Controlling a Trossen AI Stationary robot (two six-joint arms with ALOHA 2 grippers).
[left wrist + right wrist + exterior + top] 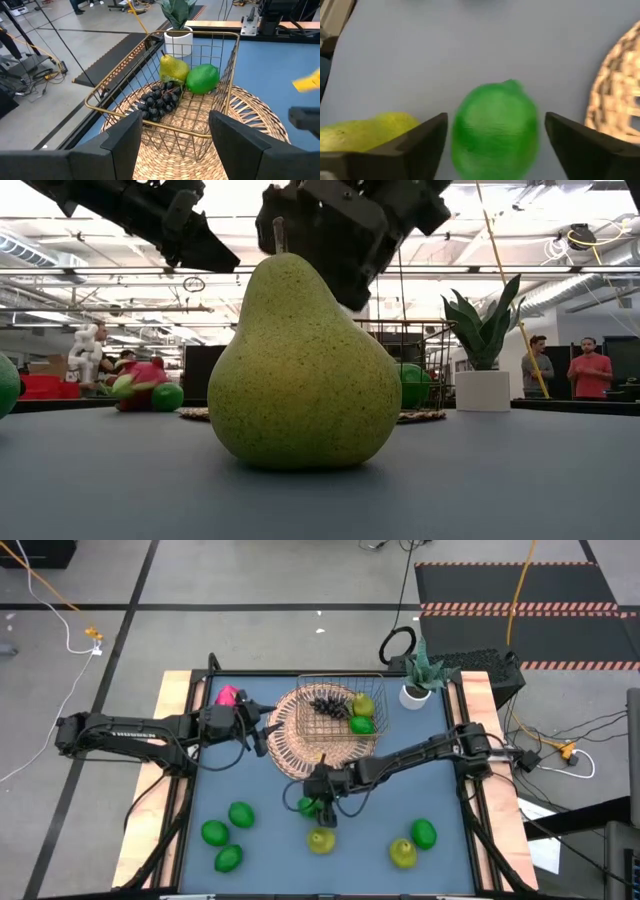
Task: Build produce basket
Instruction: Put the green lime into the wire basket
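The right gripper (pixel 495 135) hangs wide open around a lime (pixel 307 805) on the counter (pixel 270 815), at 7 o'clock from the basket (pixel 340 710). Close squarely on it, clear of the pear (pixel 320 839).

The left gripper (pixel 172 137) waits open beside the basket.

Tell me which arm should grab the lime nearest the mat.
Right. The right gripper is open with its fingers on either side of that lime, beside a pear. The left gripper sits open at the basket, farther away.

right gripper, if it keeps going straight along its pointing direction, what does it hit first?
The lime, most likely. The right gripper is open and the lime sits centred between its fingers on the table. A pear lies off to one side, outside the line.
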